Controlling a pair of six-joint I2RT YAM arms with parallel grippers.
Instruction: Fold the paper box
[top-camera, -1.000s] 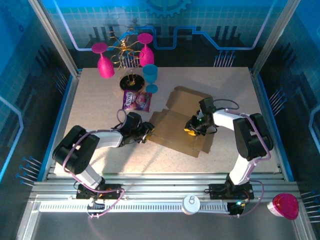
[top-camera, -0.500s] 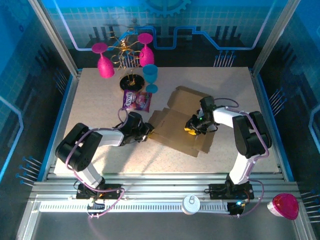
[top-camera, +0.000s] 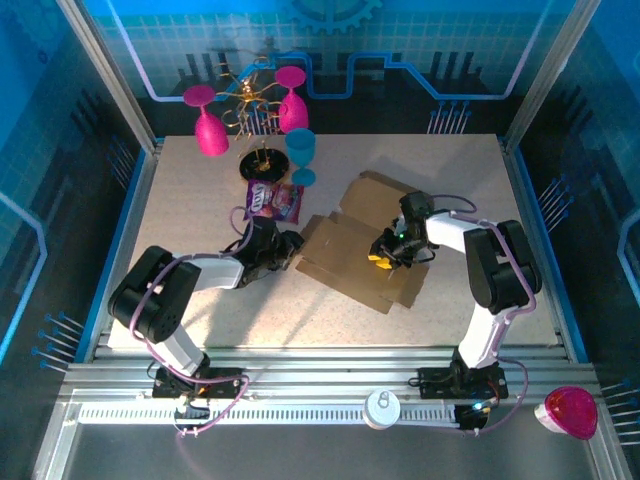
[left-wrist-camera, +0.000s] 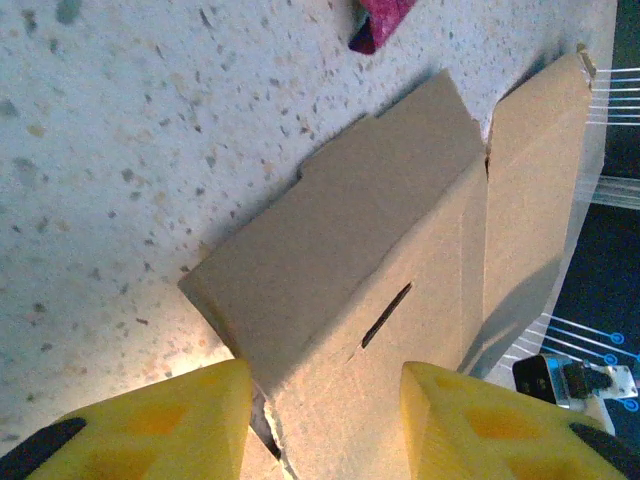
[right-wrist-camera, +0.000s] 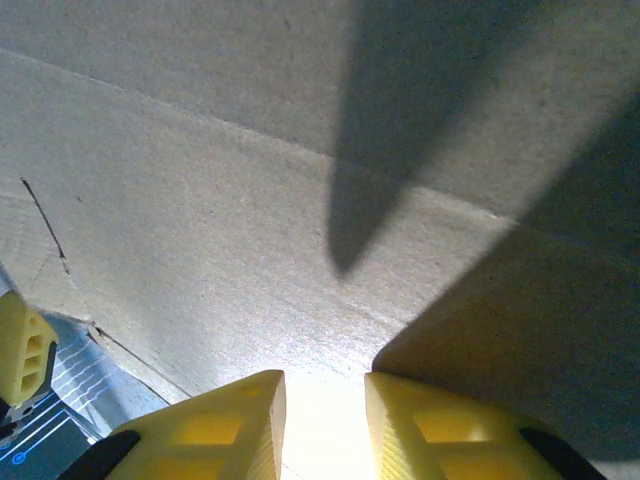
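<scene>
I have the box (top-camera: 345, 262) lying mostly flat on the table (top-camera: 190, 200), a little right of centre, its far-right flap tilted up. My left gripper (top-camera: 288, 250) sits at the box's left edge with its jaws roughly half open; in the wrist view the yellow fingers (left-wrist-camera: 170, 420) straddle the near corner of a folded panel without pinching it. My right gripper (top-camera: 384, 255) is down on the middle of the box, jaws only narrowly parted, and I cannot tell whether it has any cardboard between them or is just pressing on the sheet. As I read it, the step in hand is taking hold of that left panel to raise it along its crease. To do it well, I should slide the left fingers further over the edge so both layers are well between them before closing, stay clear of the slot (left-wrist-camera: 387, 313), and lift in an arc about the fold rather than pulling sideways. The right gripper should hold the base flat. The purple packet (top-camera: 273, 202) lies near, just beyond my left arm.
</scene>
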